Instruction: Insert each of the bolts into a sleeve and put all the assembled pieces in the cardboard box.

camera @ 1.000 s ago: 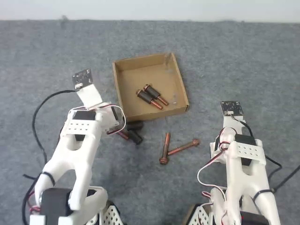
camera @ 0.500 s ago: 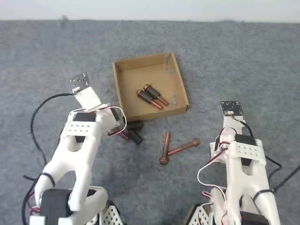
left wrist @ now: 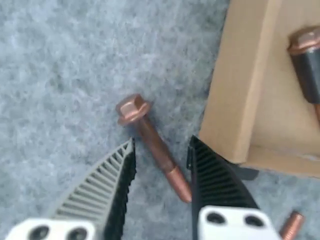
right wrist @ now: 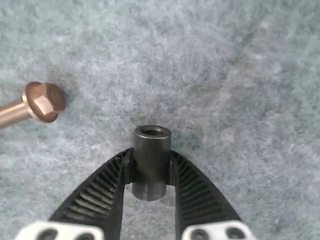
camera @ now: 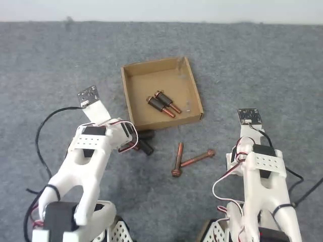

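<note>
My left gripper (left wrist: 161, 144) stands open low over the carpet, one finger on each side of a copper bolt (left wrist: 152, 145) lying beside the cardboard box (left wrist: 235, 95). From above, that gripper (camera: 128, 142) is at the box's front left corner, next to two black sleeves (camera: 145, 146). My right gripper (right wrist: 150, 155) is shut on a black sleeve (right wrist: 151, 160), open end pointing away, just above the carpet. A bolt head (right wrist: 45, 102) lies close by. Two assembled pieces (camera: 164, 103) lie in the box (camera: 132, 96). Two loose bolts (camera: 177, 159) lie between the arms.
The grey carpet stretches bare behind and to both sides of the box. The right arm (camera: 257, 161) stands near the front right, with its cable trailing off to the right.
The left arm has shifted slightly nearer and to the right, by the box's front corner. The right arm has not moved.
</note>
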